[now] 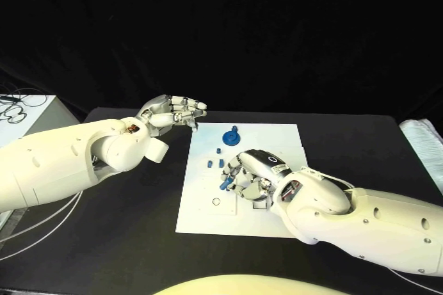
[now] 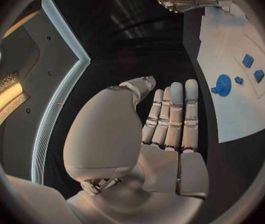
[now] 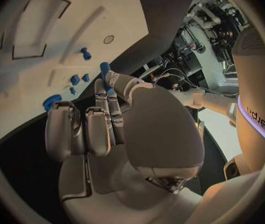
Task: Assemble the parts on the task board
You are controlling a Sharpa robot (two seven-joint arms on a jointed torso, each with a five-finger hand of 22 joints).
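On the task board I see blue parts loose, so assembly looks early; my right robot hand pinches one blue piece, left robot hand holds nothing, fingers loosely curled.

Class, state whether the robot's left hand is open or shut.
Open: the left hand holds nothing, fingers extended side by side, beside the task board.

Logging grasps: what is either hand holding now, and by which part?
The right hand pinches a small blue part by one end, between thumb and fingers. The left hand holds nothing.
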